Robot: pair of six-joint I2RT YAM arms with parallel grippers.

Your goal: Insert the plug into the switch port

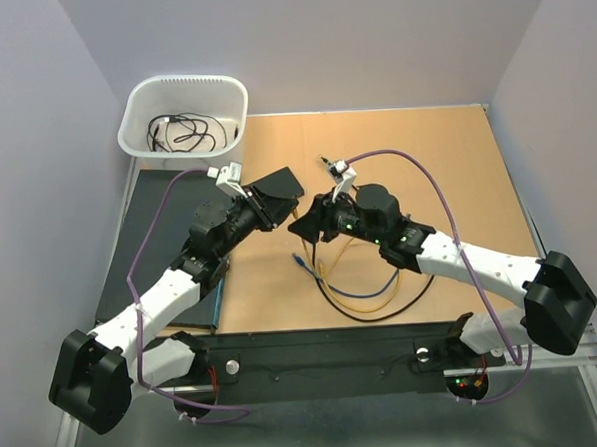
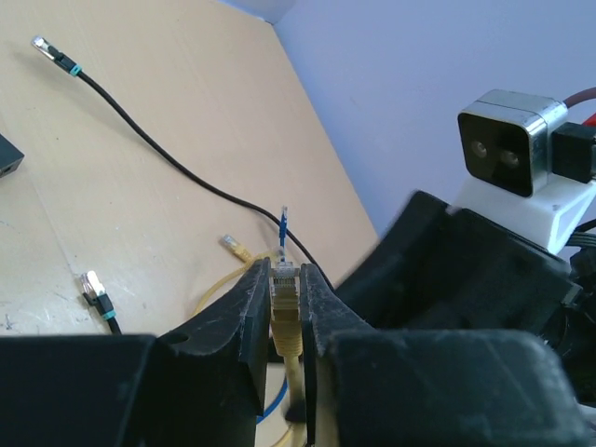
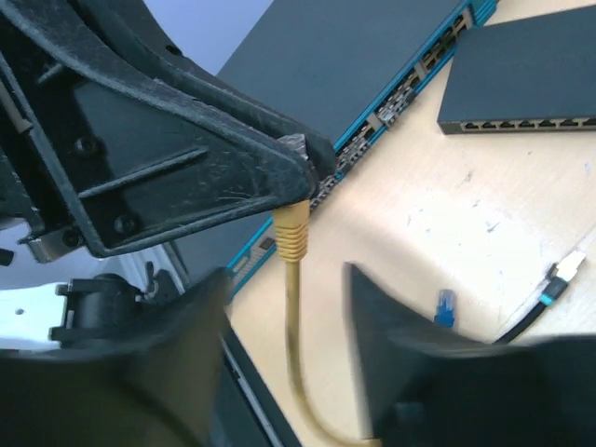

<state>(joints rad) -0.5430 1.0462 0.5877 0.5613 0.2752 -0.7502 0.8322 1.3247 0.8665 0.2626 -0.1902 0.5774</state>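
From above: left gripper (image 1: 281,216) and right gripper (image 1: 301,224) nose to nose near the middle of the tan board (image 1: 436,176), tips just beside each other. Close behind the left one, the small black switch (image 1: 284,181); to its left, a large dark switch (image 1: 159,241) with a blue edge. Nearer the bases, loops of yellow cable (image 1: 368,298) and black cable (image 1: 374,319), plus a blue plug (image 1: 297,260) lying loose. At the far left corner, a white bin (image 1: 138,127) with black cords inside. From the left wrist: fingers (image 2: 247,307) pressed together on the yellow plug (image 2: 284,291), contact end pointing up at the tips, cable hanging down below them. Beyond, on the board, a second yellow connector (image 2: 231,245), a black plug (image 2: 95,289) with a teal band, and the right arm's camera (image 2: 507,140) up at the right. From the right wrist: own fingers (image 3: 419,363) blurred and spread well apart, the yellow cable hanging in the gap, contact impossible to judge. Above them, the plug's boot gripped at the left gripper's tip, held up off the board. Switch ports (image 3: 521,123) in a row along the small switch's near edge at upper right, well apart from the plug; which socket, impossible to tell.
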